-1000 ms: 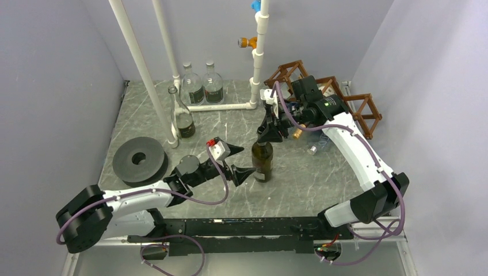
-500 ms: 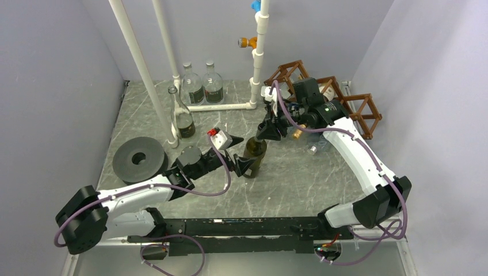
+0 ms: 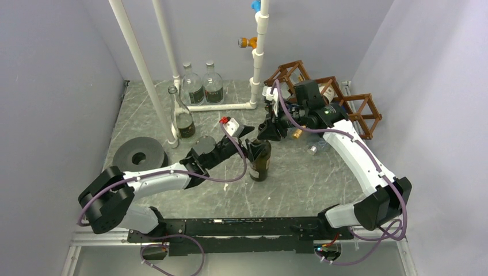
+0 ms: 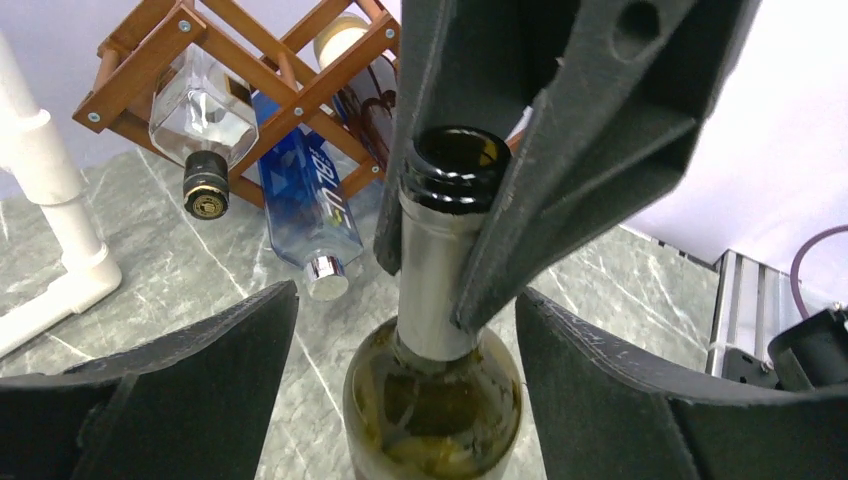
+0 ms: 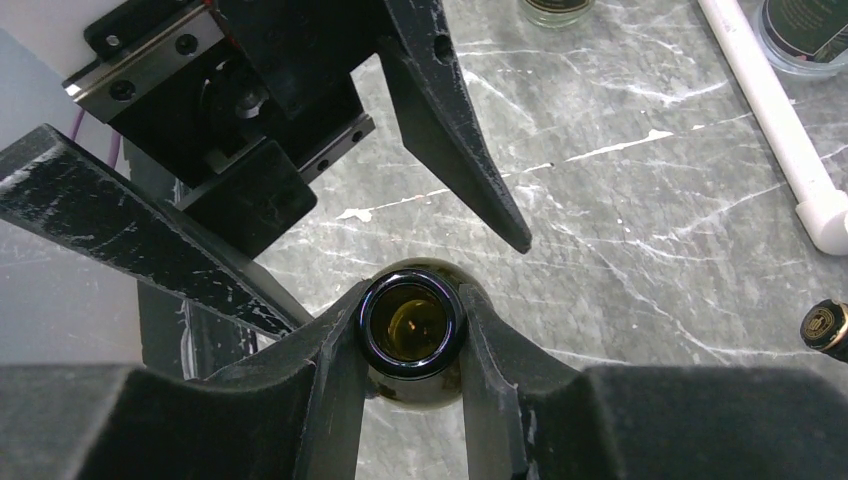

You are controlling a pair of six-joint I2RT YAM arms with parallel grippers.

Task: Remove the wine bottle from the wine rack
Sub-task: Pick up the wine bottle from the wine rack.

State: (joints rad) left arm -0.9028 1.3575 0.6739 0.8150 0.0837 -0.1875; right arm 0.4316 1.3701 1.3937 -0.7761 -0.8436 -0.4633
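Note:
The dark green wine bottle [image 3: 260,162] is held upright just above the grey marble table, off the wine rack [image 3: 365,100]. My right gripper [image 5: 412,296] is shut on its neck just under the open mouth [image 5: 411,327]. My left gripper [image 4: 405,295] is open, one finger [image 4: 180,390] on each side of the bottle's shoulder [image 4: 430,400], with a gap on both sides. The brown lattice rack [image 4: 150,60] lies behind, holding a clear bottle [image 4: 200,120], a blue bottle [image 4: 305,210] and a dark one with a pale cap [image 4: 350,40].
A white pipe frame [image 3: 144,75] stands at the back left, with a clear bottle [image 3: 183,118] beside it and two more [image 3: 201,86] behind. A black disc [image 3: 138,156] lies at the left. Grey walls close in both sides.
My left arm has reached forward and its jaws now straddle the bottle, slightly narrower than before. The bottle tilted briefly and hangs upright again. My right gripper kept its hold on the neck.

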